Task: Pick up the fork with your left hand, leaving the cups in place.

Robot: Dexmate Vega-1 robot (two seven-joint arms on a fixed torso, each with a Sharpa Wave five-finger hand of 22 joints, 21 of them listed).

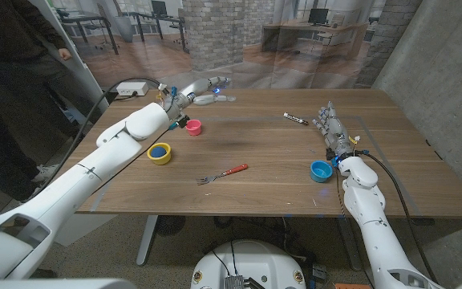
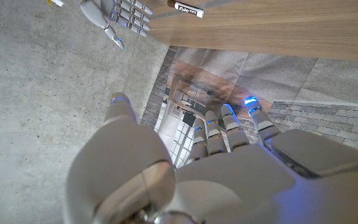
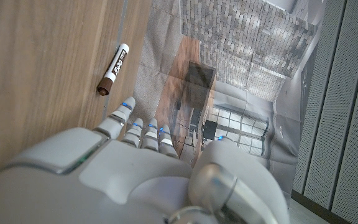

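Left robot hand (image 1: 201,91) empty, red-handled metal fork (image 1: 222,173) on table

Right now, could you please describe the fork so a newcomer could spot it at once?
On the wooden table, look near the front middle, between the yellow cup and the blue cup. The fork lies flat there, the only long thin thing with an orange-red handle.
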